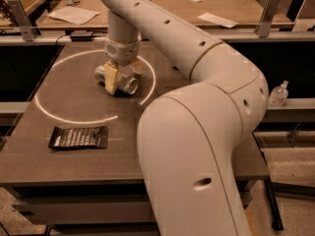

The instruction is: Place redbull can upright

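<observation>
Where it lies sideways on the desk (pixel 74 104), beyond the black packet (pixel 78 137): redbull can (pixel 129 84), between the closing jaws of the gripper (pixel 118 78).

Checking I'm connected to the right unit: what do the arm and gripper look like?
The arm is cream-white, built of thick rounded tubular segments with small dark holes dotted along the shells; no cables or lettering show. The gripper, down at the redbull can on the table, has a cream wrist and a pale yellow tip.
</observation>
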`<state>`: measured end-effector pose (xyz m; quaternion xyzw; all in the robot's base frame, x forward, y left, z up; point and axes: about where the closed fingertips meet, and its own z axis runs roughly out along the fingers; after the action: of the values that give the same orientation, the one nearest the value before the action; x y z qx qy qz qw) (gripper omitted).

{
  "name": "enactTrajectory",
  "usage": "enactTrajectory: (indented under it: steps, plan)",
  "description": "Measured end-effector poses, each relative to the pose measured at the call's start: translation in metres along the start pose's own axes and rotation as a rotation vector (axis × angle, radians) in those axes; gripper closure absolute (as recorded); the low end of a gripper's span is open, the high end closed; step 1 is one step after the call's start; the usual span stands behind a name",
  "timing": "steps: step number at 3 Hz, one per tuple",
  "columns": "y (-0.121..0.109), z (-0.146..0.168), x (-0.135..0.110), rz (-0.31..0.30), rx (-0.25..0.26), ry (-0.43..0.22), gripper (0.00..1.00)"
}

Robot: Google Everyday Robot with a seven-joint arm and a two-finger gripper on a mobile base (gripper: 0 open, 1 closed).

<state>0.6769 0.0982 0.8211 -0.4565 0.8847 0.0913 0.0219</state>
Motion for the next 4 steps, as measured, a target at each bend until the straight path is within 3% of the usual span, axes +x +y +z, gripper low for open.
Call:
enactTrajectory:
  steps: [1,2,3,4]
  plan:
    - [0.001,-0.007,-0.001,0.0,0.0,0.0,0.87]
    - [0.002,-0.012,-0.001,0.0,0.0,0.0,1.0]
    - [0.002,-0.012,-0.001,0.0,0.0,0.0,1.0]
    - [0.004,-0.041,0.01,-0.036,0.035,-0.083,1.0]
